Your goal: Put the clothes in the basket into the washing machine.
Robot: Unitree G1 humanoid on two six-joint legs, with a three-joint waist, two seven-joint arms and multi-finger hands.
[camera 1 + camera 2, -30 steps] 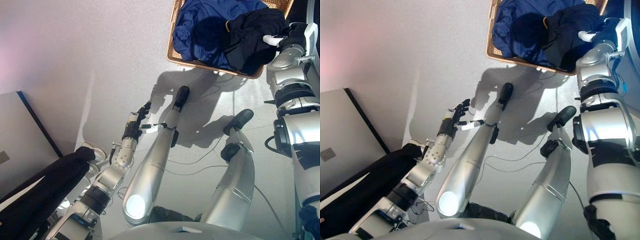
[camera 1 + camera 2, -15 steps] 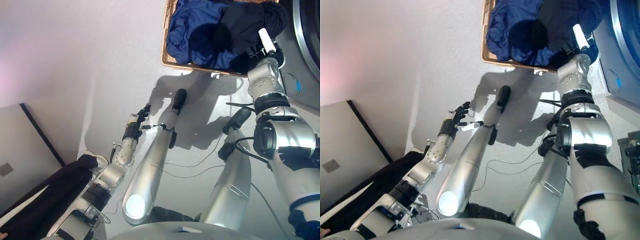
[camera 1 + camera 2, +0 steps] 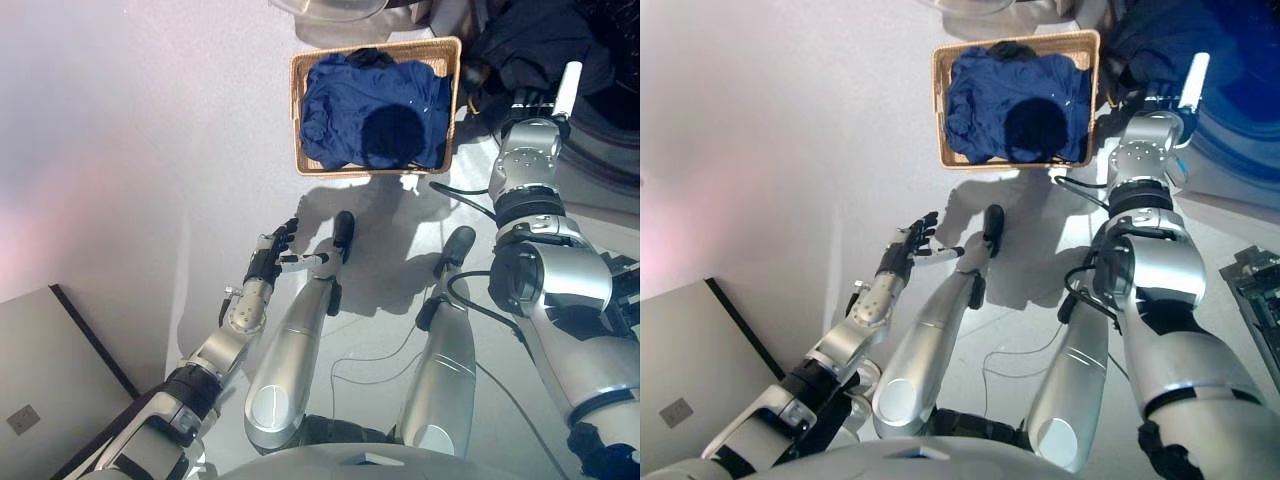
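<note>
The wicker basket (image 3: 300,120) stands on the floor at the top centre, with a blue garment (image 3: 375,110) filling it. My right hand (image 3: 535,95) is up at the basket's right side, curled into a black garment (image 3: 540,45) that bunches above it, outside the basket. One white-covered finger sticks out straight. The washing machine's round opening (image 3: 615,110) lies just right of that hand. My left hand (image 3: 270,255) hovers open over the floor at the lower left, fingers spread, holding nothing.
A grey panel with a wall socket (image 3: 45,390) fills the lower left corner. A translucent rounded object (image 3: 330,8) sits beyond the basket. A dark circuit-like box (image 3: 1255,290) shows at the right edge.
The camera has swung, so the basket now shows whole. My right hand has lifted the black garment out of the basket and over to its right. The left hand kept its pose.
</note>
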